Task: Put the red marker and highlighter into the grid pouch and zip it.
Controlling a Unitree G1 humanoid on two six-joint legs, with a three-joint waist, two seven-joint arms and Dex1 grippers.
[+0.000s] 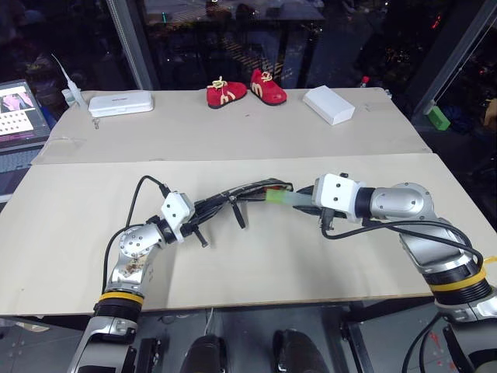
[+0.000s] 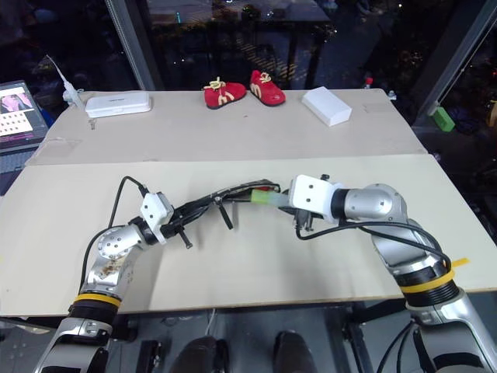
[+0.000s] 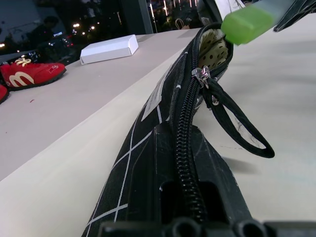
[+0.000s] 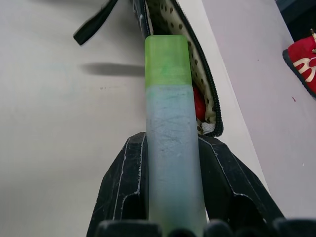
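Observation:
My left gripper (image 1: 203,207) is shut on one end of the grid pouch (image 1: 237,194), holding it off the table with the zip edge up. The far end of the pouch (image 3: 148,158) is unzipped, showing a dotted lining (image 4: 173,29); the zip pull with its black cord loop (image 3: 242,131) hangs beside the opening. A red end, the red marker (image 4: 199,104), lies inside the mouth. My right gripper (image 4: 172,140) is shut on the highlighter (image 4: 170,118), whose green end (image 3: 247,23) points at the opening, right at its rim.
At the back of the table stand a pair of red shoes (image 1: 245,91), a white box (image 1: 328,104) and a white case (image 1: 120,102). A laptop (image 1: 19,116) sits at the far left, a green block (image 1: 438,116) off the far right.

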